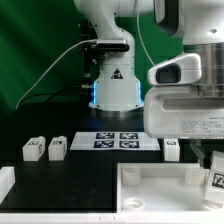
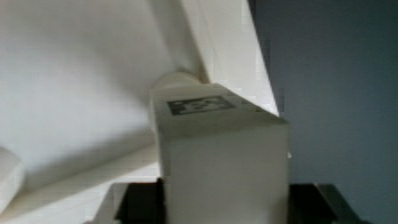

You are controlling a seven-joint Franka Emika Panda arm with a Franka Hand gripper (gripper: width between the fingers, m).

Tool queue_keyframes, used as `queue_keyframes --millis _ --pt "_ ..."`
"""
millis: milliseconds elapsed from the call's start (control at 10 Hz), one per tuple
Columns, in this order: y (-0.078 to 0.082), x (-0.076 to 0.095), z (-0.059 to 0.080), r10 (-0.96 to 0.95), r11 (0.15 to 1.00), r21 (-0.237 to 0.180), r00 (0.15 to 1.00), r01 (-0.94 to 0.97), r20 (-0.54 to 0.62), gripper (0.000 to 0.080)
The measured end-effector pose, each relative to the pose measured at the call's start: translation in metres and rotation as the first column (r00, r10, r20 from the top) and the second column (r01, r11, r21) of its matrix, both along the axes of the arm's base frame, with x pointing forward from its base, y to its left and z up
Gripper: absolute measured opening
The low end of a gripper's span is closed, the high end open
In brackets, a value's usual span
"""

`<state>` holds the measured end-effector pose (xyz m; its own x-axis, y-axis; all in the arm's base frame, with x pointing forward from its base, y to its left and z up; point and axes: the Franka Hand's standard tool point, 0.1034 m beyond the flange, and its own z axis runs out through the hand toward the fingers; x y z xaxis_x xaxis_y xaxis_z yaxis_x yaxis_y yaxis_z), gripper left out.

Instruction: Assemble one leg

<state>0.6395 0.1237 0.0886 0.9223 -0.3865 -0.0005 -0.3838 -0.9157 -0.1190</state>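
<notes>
My gripper point(image 2: 224, 206) is shut on a leg point(image 2: 222, 140), a small white block with a black-and-white tag on its end face; the dark fingers point(image 2: 139, 205) press on both of its sides. In the exterior view the gripper point(image 1: 213, 166) holds this leg point(image 1: 217, 181) at the right edge, just over the large white tray-like piece point(image 1: 150, 192). In the wrist view the leg's far end sits against a white wall of that piece point(image 2: 222, 40). Two more legs point(image 1: 34, 149) point(image 1: 58, 147) stand at the exterior view's left, and another leg point(image 1: 172, 150) stands right of centre.
The marker board point(image 1: 118, 139) lies flat in front of the robot base point(image 1: 113, 90). A white block edge point(image 1: 6, 185) shows at the lower left. The table is black, with a green backdrop behind.
</notes>
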Motion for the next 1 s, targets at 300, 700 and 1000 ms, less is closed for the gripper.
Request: queue_keyframes --millis 300,700,1000 --pt "-0.013 0.002 -0.003 -0.477 0.874 0.079 0.878 0.479 -0.045 0.0307" --pt "-0.020 -0.006 -0.005 -0.862 0.470 0.137 0.487 0.872 -0.142 0.0307" --pt "-0.018 -0.007 -0.005 -0.818 0.547 0.142 0.563 0.825 -0.122 0.0310"
